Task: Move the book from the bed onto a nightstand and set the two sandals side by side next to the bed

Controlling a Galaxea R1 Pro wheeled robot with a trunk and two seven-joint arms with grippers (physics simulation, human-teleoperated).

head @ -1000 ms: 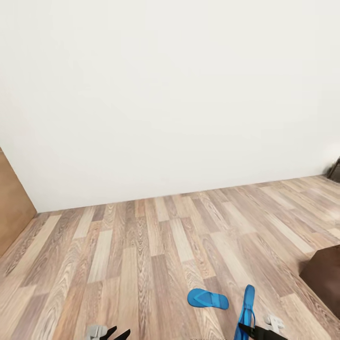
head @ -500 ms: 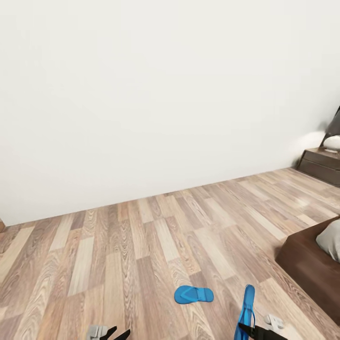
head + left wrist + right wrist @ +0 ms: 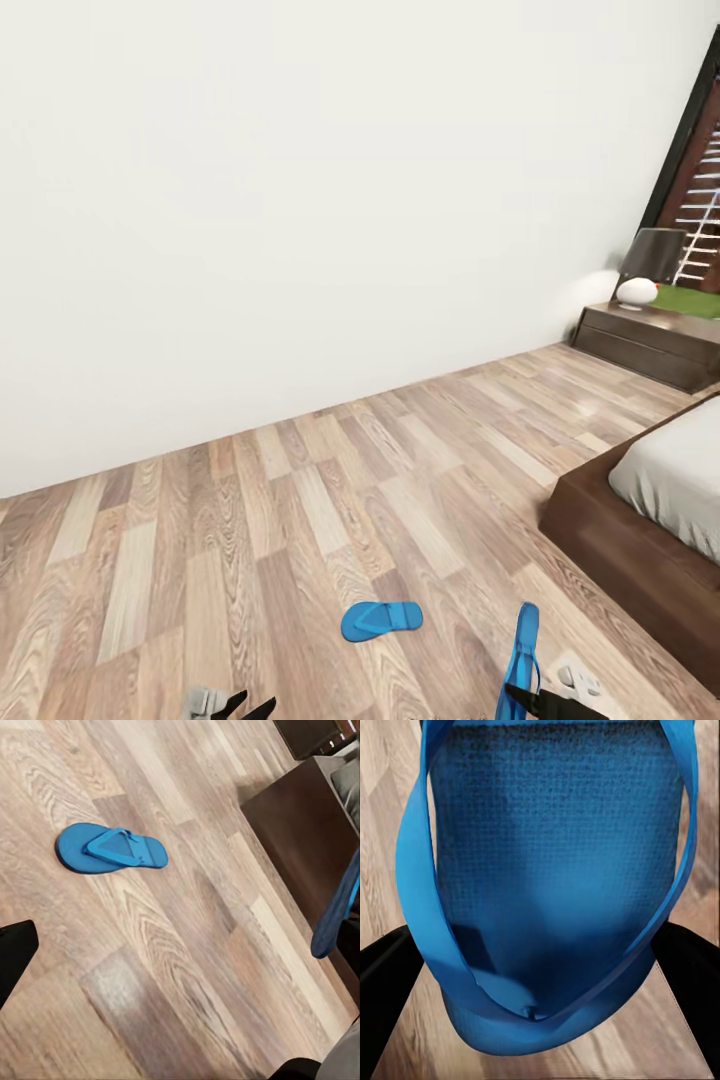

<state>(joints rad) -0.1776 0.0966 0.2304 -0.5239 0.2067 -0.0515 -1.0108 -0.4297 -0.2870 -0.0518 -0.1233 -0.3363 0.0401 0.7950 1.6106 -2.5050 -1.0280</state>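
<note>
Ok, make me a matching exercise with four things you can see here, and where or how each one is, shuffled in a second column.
Things:
1. loose sandal
2. held sandal
3. mattress
4. white round object

Places or states:
A. on the dark low nightstand by the wall
B. lying flat on the wood floor
C. on the dark brown bed frame
D. upright in the right gripper

Pairs: 1-B, 2-D, 3-C, 4-A
</note>
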